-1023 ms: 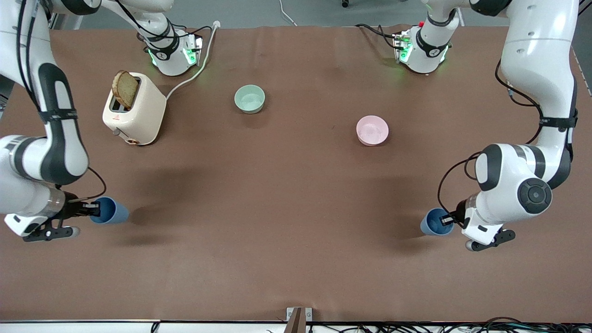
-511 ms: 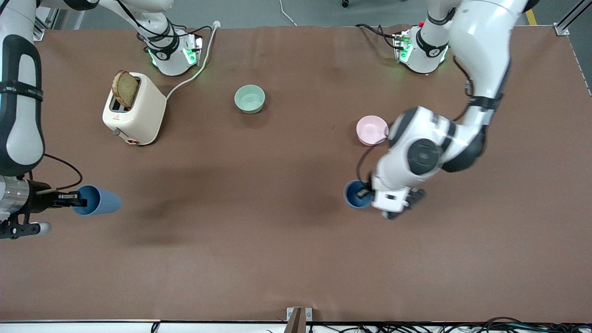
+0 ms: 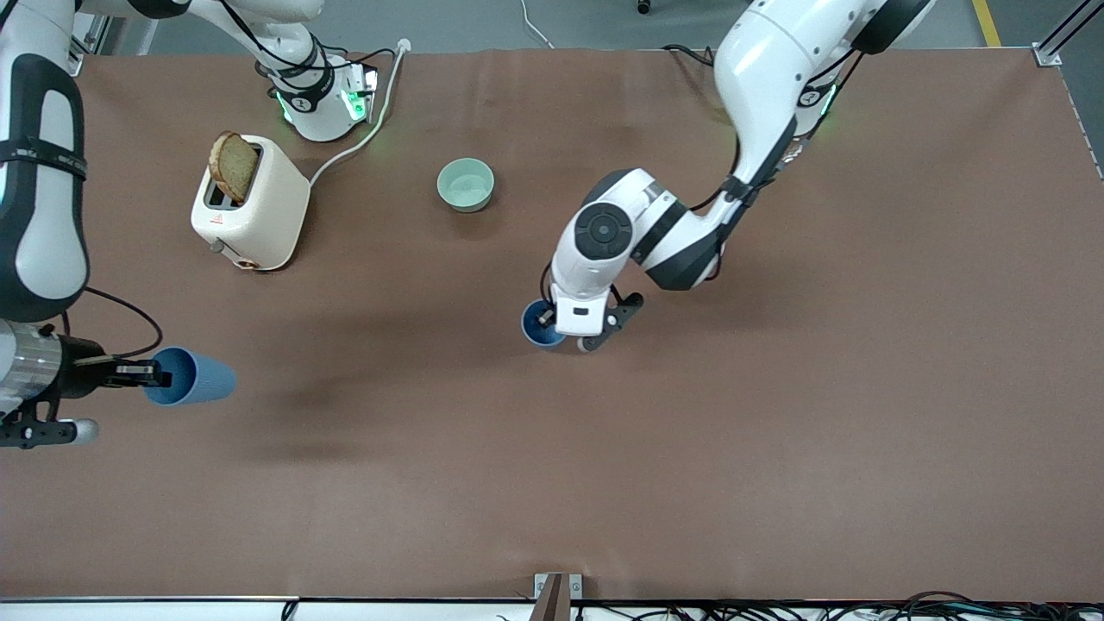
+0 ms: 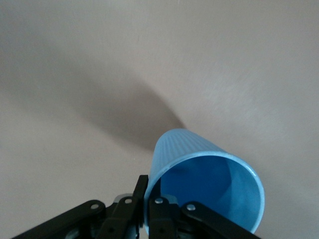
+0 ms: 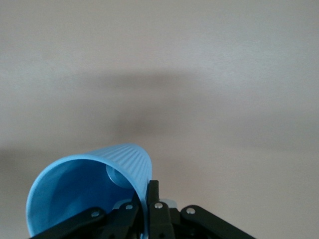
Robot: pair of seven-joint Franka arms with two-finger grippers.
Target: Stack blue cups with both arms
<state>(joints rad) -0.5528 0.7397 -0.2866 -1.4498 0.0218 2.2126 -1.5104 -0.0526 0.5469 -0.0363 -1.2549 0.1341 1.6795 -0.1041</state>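
Note:
My left gripper [image 3: 545,321] is shut on the rim of one blue cup [image 3: 535,326] and holds it mouth up over the middle of the table. In the left wrist view, the fingers [image 4: 148,181] pinch the cup's wall [image 4: 199,164]. My right gripper [image 3: 155,376] is shut on the rim of the other blue cup [image 3: 197,377]. It holds this cup mouth up over the right arm's end of the table. In the right wrist view, the gripper [image 5: 145,191] clamps the cup's wall [image 5: 94,174].
A cream toaster [image 3: 259,211] with a slice of bread standing in it is near the right arm's base, its cable running to the table's edge. A mint-green bowl [image 3: 466,185] sits between the toaster and the left arm. The left arm's elbow hides the pink bowl.
The left arm swung its cup from the left arm's end of the table to the middle. The right arm lifted its cup slightly.

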